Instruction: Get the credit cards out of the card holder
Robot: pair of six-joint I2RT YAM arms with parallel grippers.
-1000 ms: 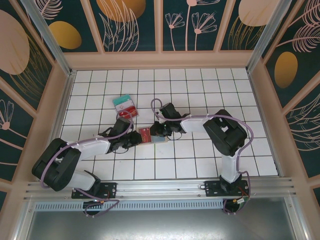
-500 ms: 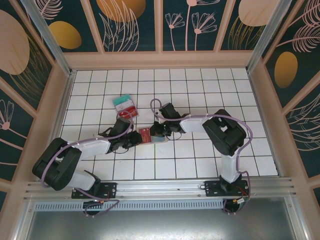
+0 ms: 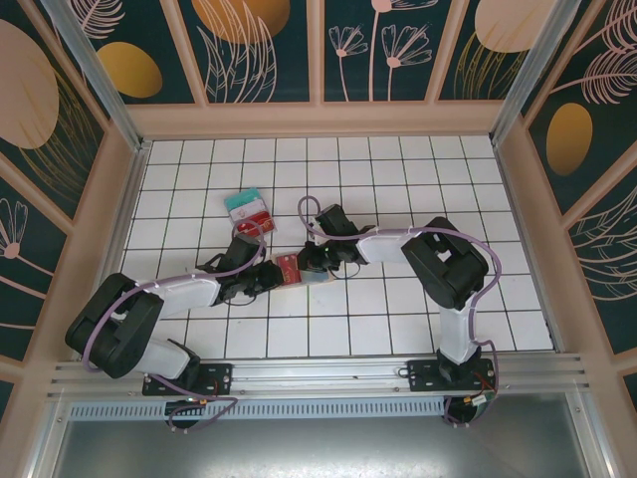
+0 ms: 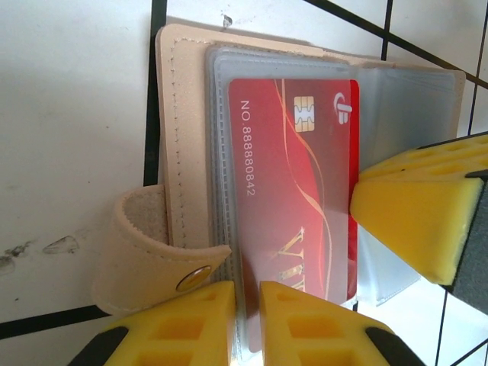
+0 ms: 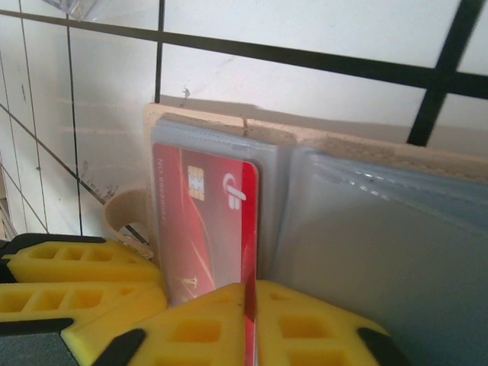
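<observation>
Pinning the card holder (image 4: pixel 183 137) with the clamped left gripper (image 4: pixel 248 293), pinching the red card (image 4: pixel 297 191) in the shut right gripper (image 5: pixel 250 290); next, probably, drawing it flat toward the table's (image 3: pixel 498 299) right edge.

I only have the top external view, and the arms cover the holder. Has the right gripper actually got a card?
Observer: Yes. In the right wrist view, the right gripper is shut on the edge of the red card.
Operator: What is the left one gripping?
Observer: The left gripper pinches the card holder at the edge of its clear sleeve.
Operator: Is the closure undone?
Observer: Yes. The strap is unsnapped and curls up at the holder's outer edge, with its snap showing.
</observation>
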